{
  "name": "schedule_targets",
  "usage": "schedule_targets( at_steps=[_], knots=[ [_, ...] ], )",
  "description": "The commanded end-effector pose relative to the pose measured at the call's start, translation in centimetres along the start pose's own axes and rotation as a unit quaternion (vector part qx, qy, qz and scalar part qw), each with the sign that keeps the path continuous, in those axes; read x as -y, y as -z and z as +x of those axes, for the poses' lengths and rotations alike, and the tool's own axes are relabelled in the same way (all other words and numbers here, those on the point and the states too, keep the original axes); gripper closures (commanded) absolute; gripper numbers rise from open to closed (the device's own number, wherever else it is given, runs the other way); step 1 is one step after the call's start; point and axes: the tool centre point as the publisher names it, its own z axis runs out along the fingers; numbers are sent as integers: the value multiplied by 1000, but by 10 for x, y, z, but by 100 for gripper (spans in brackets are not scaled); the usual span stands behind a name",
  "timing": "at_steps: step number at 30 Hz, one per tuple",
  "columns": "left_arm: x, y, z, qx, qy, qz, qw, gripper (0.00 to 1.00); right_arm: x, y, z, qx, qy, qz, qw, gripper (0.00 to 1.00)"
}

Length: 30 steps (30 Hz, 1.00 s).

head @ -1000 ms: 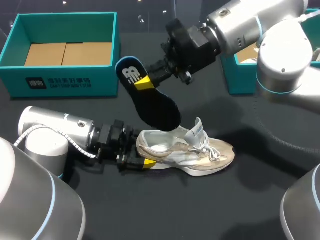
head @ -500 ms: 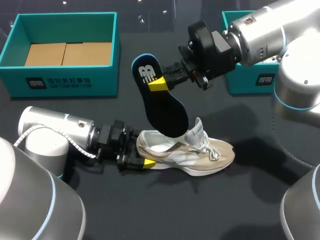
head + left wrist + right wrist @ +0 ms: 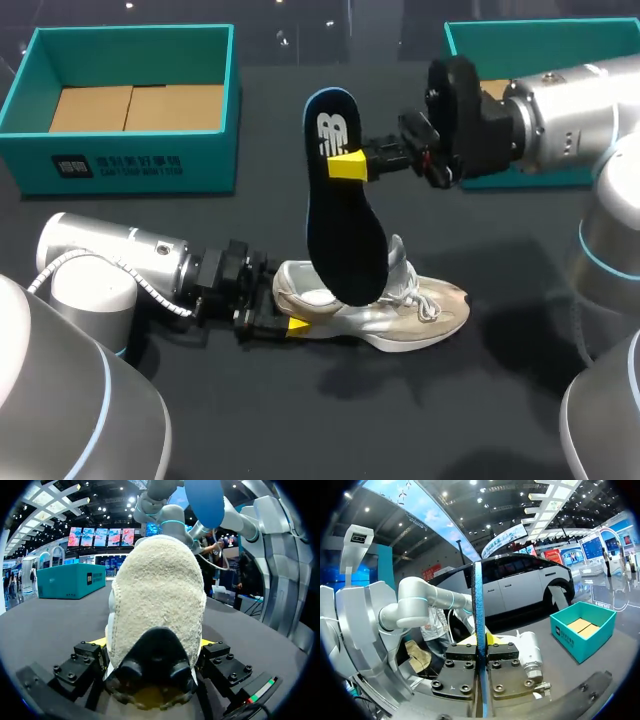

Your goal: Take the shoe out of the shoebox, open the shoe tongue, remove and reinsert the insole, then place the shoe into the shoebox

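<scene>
The right hand (image 3: 350,165), pinching the insole (image 3: 342,235), has swung it rightward to centre frame, upright above the shoe (image 3: 410,310). The left hand (image 3: 290,318) clamps the heel. Reinsertion looks next.

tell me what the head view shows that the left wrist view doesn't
Only the head view: the left box, the shoe side-on with its laces, and the right fingers gripping the insole near its logo end, black face showing.
Only the left wrist view: the shoe's heel seen end-on and close up, and the insole's blue face overhead.
Both: the shoe, the raised insole, and the left fingers clamped on the heel.
</scene>
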Motion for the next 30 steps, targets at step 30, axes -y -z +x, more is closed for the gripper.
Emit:
schedule_targets(
  at_steps=[30],
  knots=[
    [-2,-2,0,0,0,0,1000,100,12,35,54,83,-60,-40,994,100]
  ],
)
